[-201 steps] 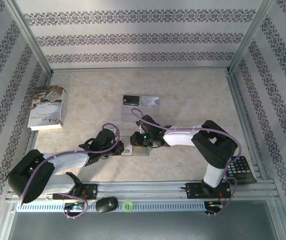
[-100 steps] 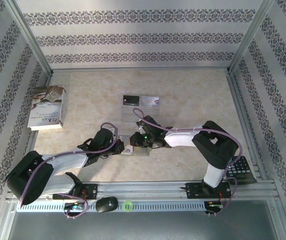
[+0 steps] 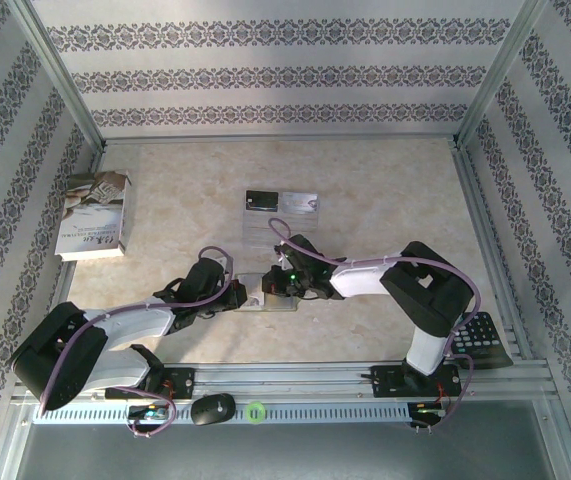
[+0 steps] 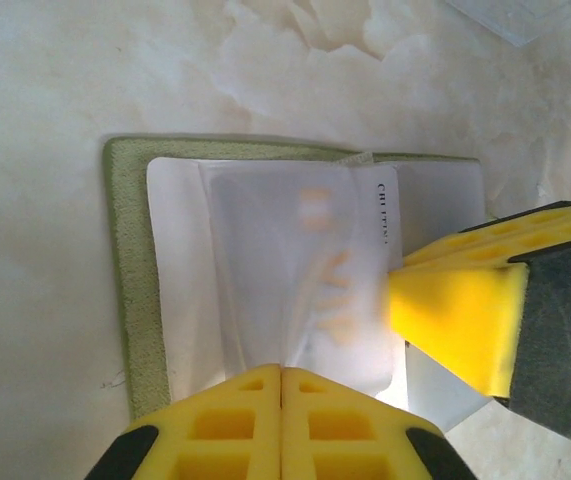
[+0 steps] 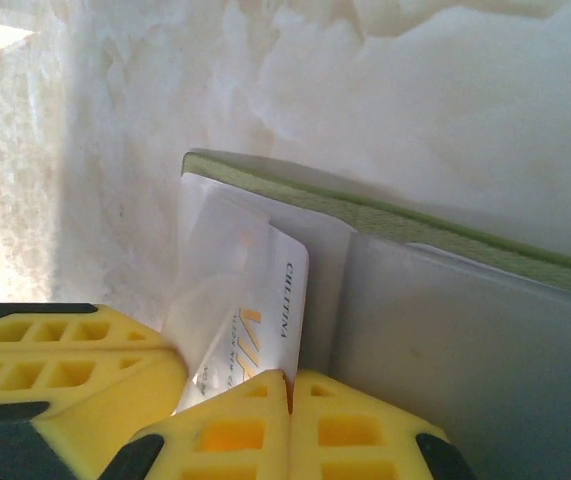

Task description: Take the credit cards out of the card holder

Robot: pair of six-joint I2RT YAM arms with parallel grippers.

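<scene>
At table centre, both arms meet low over the open holder.

**Left arm**: stretched rightward from its base, forearm close to the surface. The left gripper has its yellow jaws pressed together at the near edge of the holder's translucent flap. Whether the flap is pinched cannot be told.

**Right arm**: elbow raised, forearm folded back leftward. The right gripper is clamped on the corner of a white card, which lies partly under the flap. The two grippers sit just beside each other.

**Surface and room:** a table of marbled beige, fenced by metal posts and walls papered in bands of dark ornament. A book lies far left. Beyond the holder, a black card and a silver card lie flat side by side, well apart from the grippers. On the near rail sits a dark mouse, and a keypad lies at the right.

**Materials:** the holder has a felt-like yellow-green outside and a smooth pale lining. The white card is glossy, with orange and dark print. The finger pads are ribbed yellow foam.
</scene>
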